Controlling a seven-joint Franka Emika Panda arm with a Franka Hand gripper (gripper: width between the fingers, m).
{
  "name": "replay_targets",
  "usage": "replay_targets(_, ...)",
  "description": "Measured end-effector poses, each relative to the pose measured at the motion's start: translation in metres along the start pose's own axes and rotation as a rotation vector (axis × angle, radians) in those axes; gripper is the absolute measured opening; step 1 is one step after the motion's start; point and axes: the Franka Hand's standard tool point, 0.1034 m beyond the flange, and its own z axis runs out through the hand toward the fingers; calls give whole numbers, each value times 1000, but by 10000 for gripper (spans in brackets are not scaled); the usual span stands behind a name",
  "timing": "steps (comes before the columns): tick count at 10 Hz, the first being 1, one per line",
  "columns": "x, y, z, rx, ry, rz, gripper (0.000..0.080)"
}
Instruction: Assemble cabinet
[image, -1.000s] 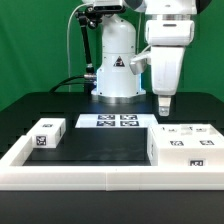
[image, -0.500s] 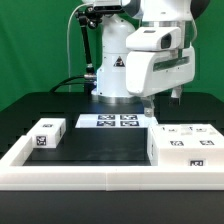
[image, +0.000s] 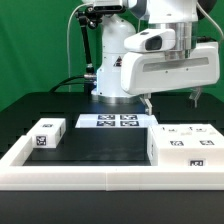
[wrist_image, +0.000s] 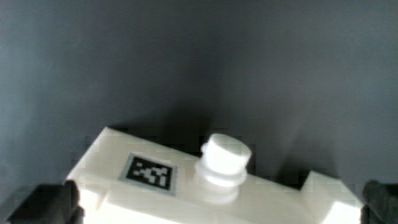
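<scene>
The cabinet (image: 186, 146), a white boxy body with square tags, sits at the exterior view's right on the black table. My gripper (image: 173, 102) hangs just above it, open, with one finger toward each side and nothing between them. In the wrist view the cabinet's white top (wrist_image: 267, 200) fills the space below the gripper (wrist_image: 210, 205). It shows a black-and-white tag (wrist_image: 153, 172) and a short round white peg (wrist_image: 222, 160) standing up beside it. The dark fingertips (wrist_image: 43, 205) stand wide apart, outside the white body's sides.
A small white tagged block (image: 47, 134) rests at the exterior view's left. The marker board (image: 116, 121) lies at the back in front of the robot base (image: 117, 70). A low white rim (image: 100, 178) borders the table's front and sides.
The wrist has turned about its vertical axis, so the fingers now stand side by side across the exterior view. The hand has stayed open above the cabinet.
</scene>
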Motion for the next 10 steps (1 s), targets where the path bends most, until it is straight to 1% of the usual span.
replay_targets(1, 0, -4, 0, -3, -3, 96, 796)
replay_targets(2, -1, -12, 3, -19, -10, 199, 796)
replay_targets(3, -4, -14, 10, -30, -22, 268, 796)
replay_targets(4, -8, -11, 16, -40, -31, 342, 796)
replay_targets(5, -7, -11, 20, -33, -14, 369, 796)
replay_targets(6, -8, -12, 23, -12, -4, 426, 796)
replay_targets(8, -6, -15, 22, -2, -5, 446, 796)
replay_targets(10, -6, -16, 27, 0, -2, 427, 796)
